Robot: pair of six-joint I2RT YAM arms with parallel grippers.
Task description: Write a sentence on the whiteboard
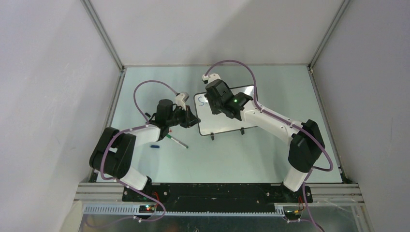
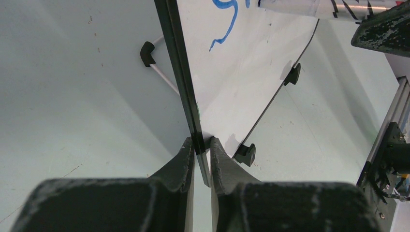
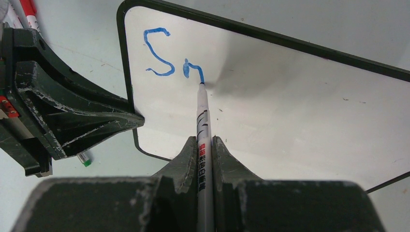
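The whiteboard [image 1: 227, 122] lies on the table, white with a thin black frame; it also shows in the right wrist view [image 3: 300, 111] and the left wrist view [image 2: 241, 82]. The sentence [image 3: 171, 60] is blue marker text reading "S" and part of a second letter near the board's top left corner. My right gripper [image 3: 205, 141] is shut on a white marker [image 3: 202, 130], its tip touching the board at the end of the second letter. My left gripper [image 2: 199, 145] is shut on the whiteboard's left edge frame.
A green-capped marker [image 1: 177, 141] and a small blue cap [image 1: 154, 145] lie on the table left of the board. A red-marked pen [image 3: 28, 12] lies at the far left. Grey walls enclose the table.
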